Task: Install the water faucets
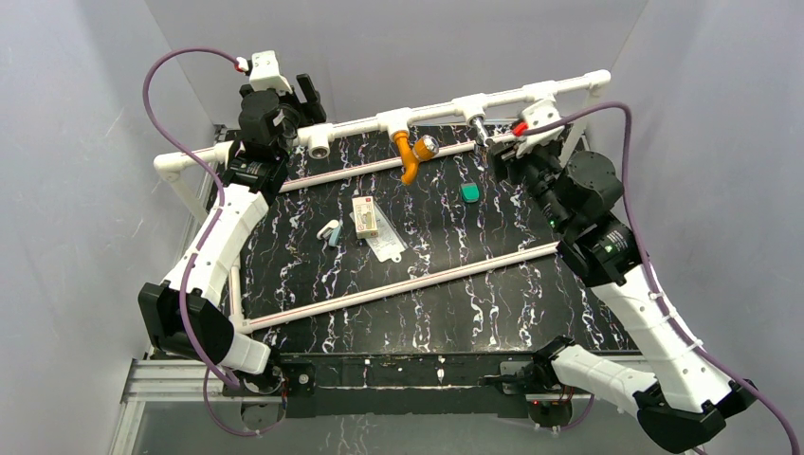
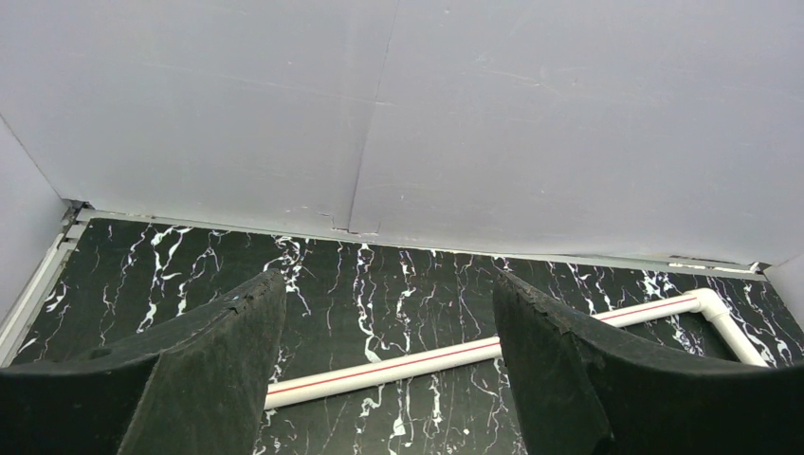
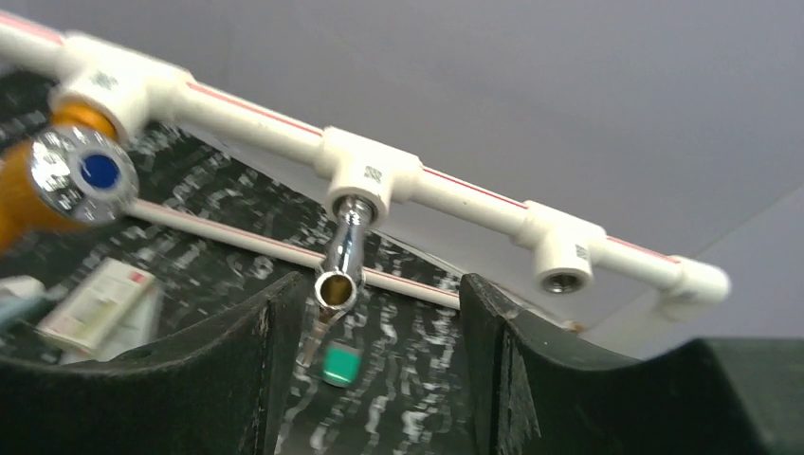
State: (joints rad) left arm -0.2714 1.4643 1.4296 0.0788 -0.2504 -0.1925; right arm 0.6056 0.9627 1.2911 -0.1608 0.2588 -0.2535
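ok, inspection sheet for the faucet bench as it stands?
surface: black marbled table, two white rods lying on it.
job's things: orange faucet and chrome faucet seated in white pipe tees; two sockets empty.
clutter: green block, small box, plastic bag.
grippers: left gripper open, nothing held; right gripper open, fingers facing chrome faucet.
cables: purple cables loop off both arms.
surroundings: grey walls.
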